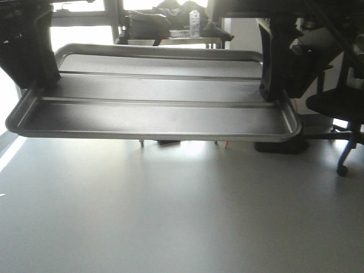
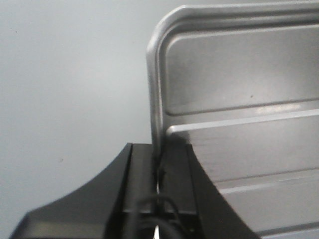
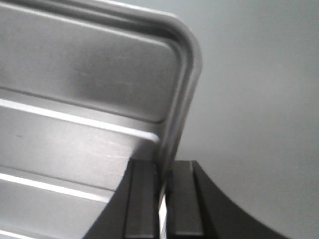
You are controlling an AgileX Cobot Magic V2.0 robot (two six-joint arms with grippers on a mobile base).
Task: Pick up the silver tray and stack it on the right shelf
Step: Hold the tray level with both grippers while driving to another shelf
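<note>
Floor, pale grey, lies nearest, and the silver tray hangs in the air above it, one long side toward me. The left gripper has its jaws clamped on the tray's left rim near a corner. The right gripper pinches the right rim the same way. Beyond stand a dark office chair and, farther back, a white bottle.

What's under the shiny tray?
Plain grey surface shows below the silver tray, held up by the left gripper and right gripper. What lies straight beneath its floor is hidden.
</note>
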